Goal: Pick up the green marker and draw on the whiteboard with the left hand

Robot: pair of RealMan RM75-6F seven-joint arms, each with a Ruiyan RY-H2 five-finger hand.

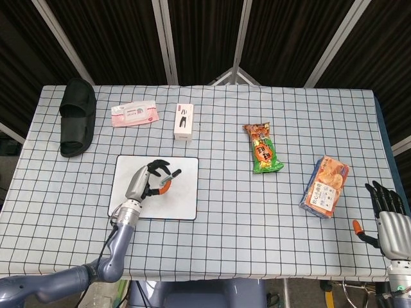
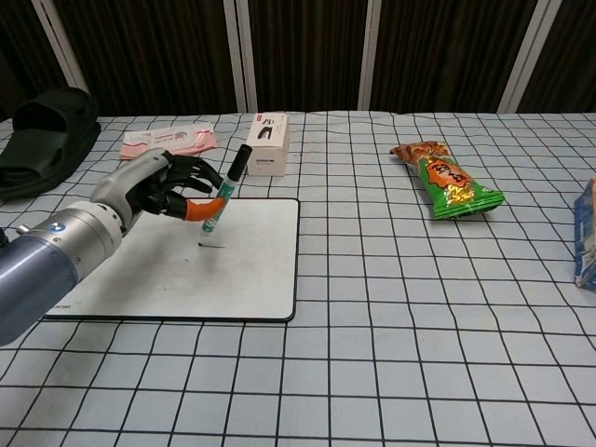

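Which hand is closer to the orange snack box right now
Right. The right hand sits at the table's near right edge, just beyond the orange snack box; the left hand is far off over the whiteboard.

Head view: mounted high, looking steeply down on the whole checkered table [image 1: 212, 192] from the robot's side, all four edges in frame, dark curtain beyond the far edge. Chest view: mounted lower, well above table height, facing down at a slant across the table [image 2: 391, 307] toward the curtain, close to the near half. Shared between both: the whiteboard [image 1: 183, 199] [image 2: 251, 261], the white box [image 1: 184, 122] [image 2: 268, 143], the green snack bag [image 1: 262, 149] [image 2: 447, 182] and the black slipper [image 1: 78, 117] [image 2: 47, 130].
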